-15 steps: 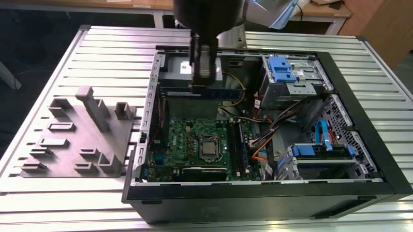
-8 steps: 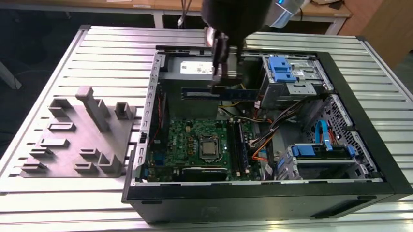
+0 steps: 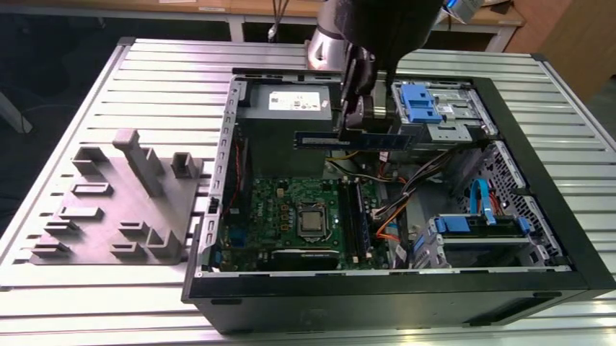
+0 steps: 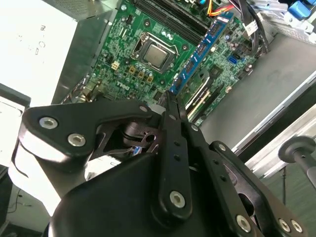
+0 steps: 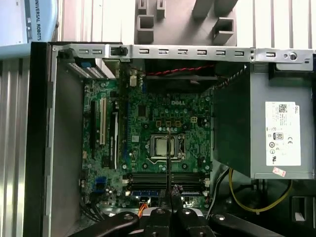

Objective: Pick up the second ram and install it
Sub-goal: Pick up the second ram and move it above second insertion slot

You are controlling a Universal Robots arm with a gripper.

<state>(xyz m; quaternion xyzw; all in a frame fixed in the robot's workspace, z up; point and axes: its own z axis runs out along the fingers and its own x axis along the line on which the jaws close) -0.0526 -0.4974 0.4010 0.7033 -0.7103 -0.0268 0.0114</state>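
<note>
- The second ram (image 3: 313, 140), a long, narrow, flat blue-green memory stick with black chips, was held in the air above the open black tower case (image 3: 405, 288). It hung over the large green motherboard, beside the grey box-shaped power supply (image 3: 288, 108).
- The stick lay roughly level, its length running across the exterior view from left to right.
- Handling judgement: light and stiff, but thin and fragile. The chips and the contact edge should not bear force, and smooth faces could slip under a loose grip. The best hold is near mid-length on the flat faces, leaving both ends free.
- The gripper (image 3: 364, 135) had its fingers (image 4: 173, 118) closed on the stick near its middle, one on each face.
- The arm reached steeply down from above the case's far side, wrist pointing into the case.
- The long black plastic memory sockets (image 3: 358, 216) lay apart from the stick, which was not seated. Its alignment with a socket could not be confirmed; in the first wrist view it appeared to sit edge-on over them.
- The case rested on a ribbed metal worktop (image 3: 164, 79).
</note>
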